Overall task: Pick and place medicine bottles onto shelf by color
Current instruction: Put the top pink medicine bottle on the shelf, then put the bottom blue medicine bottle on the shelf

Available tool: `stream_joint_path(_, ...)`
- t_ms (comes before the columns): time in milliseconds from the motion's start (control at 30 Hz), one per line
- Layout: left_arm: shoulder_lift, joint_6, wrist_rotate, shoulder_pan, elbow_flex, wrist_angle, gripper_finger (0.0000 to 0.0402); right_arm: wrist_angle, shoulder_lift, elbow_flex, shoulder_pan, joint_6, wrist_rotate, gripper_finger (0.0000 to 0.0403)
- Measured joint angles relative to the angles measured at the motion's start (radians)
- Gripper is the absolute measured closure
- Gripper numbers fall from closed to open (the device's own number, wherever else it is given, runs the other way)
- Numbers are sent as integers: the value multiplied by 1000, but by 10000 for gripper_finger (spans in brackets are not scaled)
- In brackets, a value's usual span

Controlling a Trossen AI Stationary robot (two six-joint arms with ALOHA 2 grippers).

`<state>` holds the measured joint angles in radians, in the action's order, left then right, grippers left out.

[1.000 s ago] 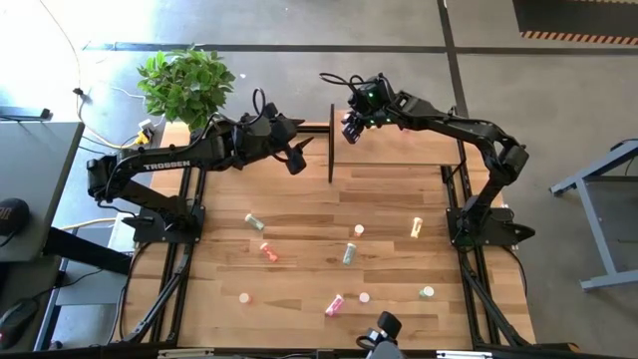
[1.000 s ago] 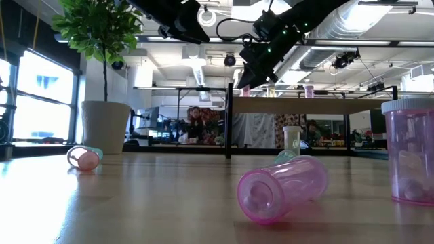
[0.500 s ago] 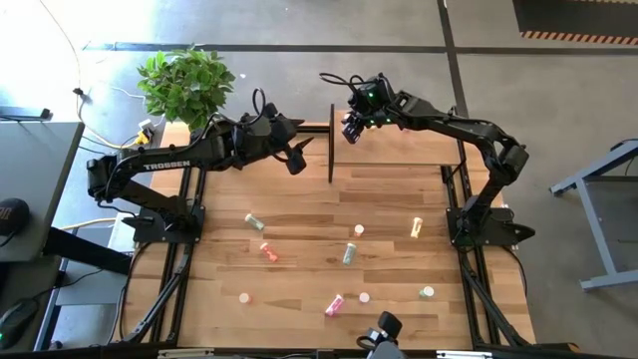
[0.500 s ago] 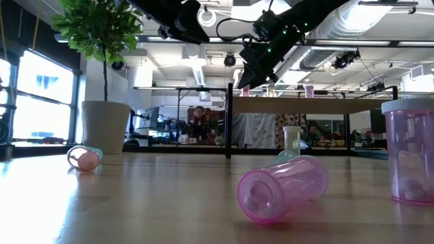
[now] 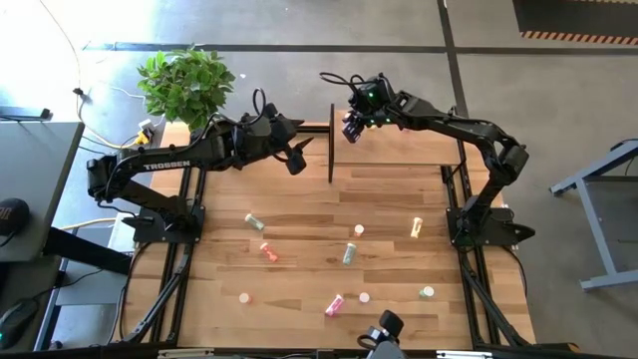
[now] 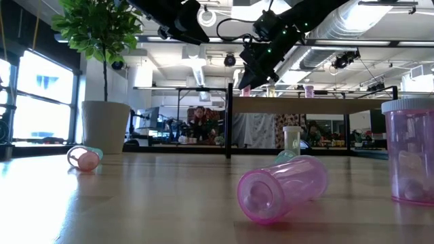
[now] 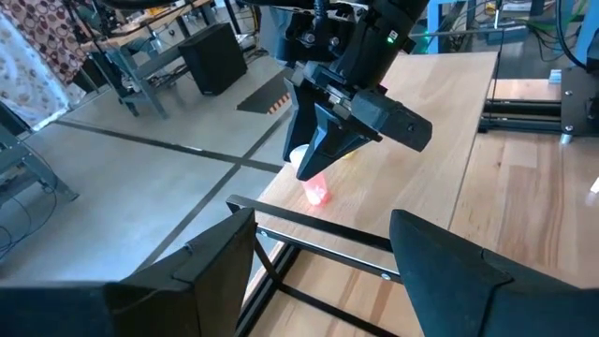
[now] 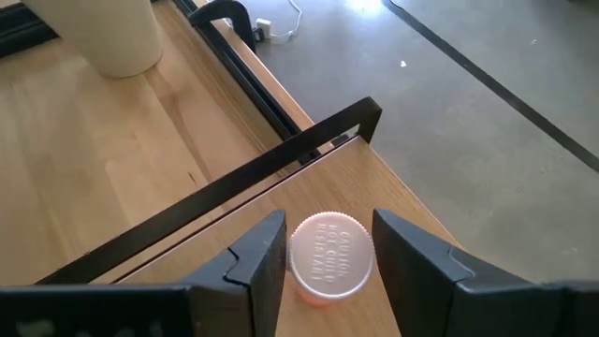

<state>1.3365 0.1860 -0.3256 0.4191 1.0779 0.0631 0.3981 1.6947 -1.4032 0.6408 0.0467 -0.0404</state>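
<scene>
An orange-red medicine bottle [image 8: 329, 264] with a white cap stood upright between the two fingers of the right gripper [image 8: 328, 257], at the far corner of the shelf [image 8: 187, 253], close beside the black upright panel [image 8: 225, 178]. The cap bore raised lettering that seemed to read "CAUTION NOT CHILD RESISTANT", though it was small and hard to make out. The fingers sat close on either side of the cap, pinching it as far as the wrist view showed. In the left wrist view the same bottle [image 7: 315, 190] glowed red just under the right gripper [image 7: 323, 164], its base at the shelf's surface.

The left gripper [image 5: 296, 160] hung over the back of the table, on the other side of the panel [image 5: 331, 140] from the right gripper [image 5: 350, 128], with its fingers [image 7: 449, 271] spread apart and nothing between them. The left arm [image 5: 169, 165] carried white "TROSSEN" lettering.

Other medicine bottles lay scattered across the striped tabletop [image 5: 299, 219], well apart from the shelf: a pale green one [image 5: 254, 222], an orange-red one [image 5: 267, 251], a yellow one [image 5: 416, 227] and a pink one [image 5: 334, 304] among them. In the low view a pink bottle [image 6: 281, 186] lay on its side and another pink bottle [image 6: 410, 152] stood upright at the edge. A potted plant [image 5: 186, 85] sat at the table's back corner.
</scene>
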Motion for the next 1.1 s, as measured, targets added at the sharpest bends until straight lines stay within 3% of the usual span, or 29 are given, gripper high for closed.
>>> stream_joint_path(1100,0,0,0,0,0,0,163,-20,-47,0,-1,6,7,251)
